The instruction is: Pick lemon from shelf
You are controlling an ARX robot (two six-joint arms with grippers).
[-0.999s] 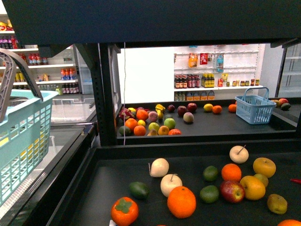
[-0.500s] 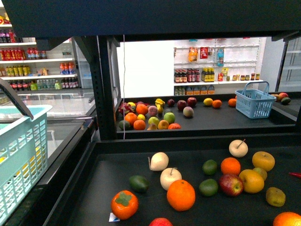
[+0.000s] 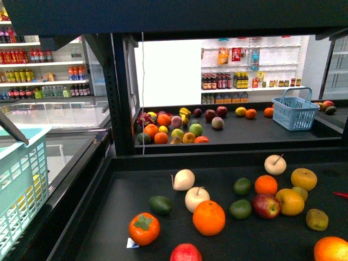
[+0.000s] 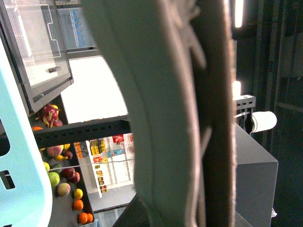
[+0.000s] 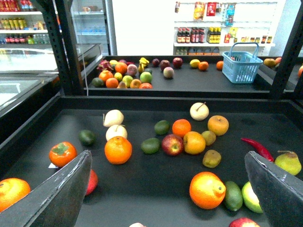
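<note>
The right hand (image 5: 166,158) hangs over the near fruit with its fingers spread wide, holding nothing. What looks like the lemon (image 3: 240,111) lies well beyond it on the far tray of the shelf (image 3: 255,142), just beside an orange (image 3: 250,113). The reach should pass over the near fruit and come down straddling the lemon only.

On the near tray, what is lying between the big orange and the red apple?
One dark green fruit lies between the orange and the apple, nearer the apple. Both the front view and the right wrist view show this.
</note>
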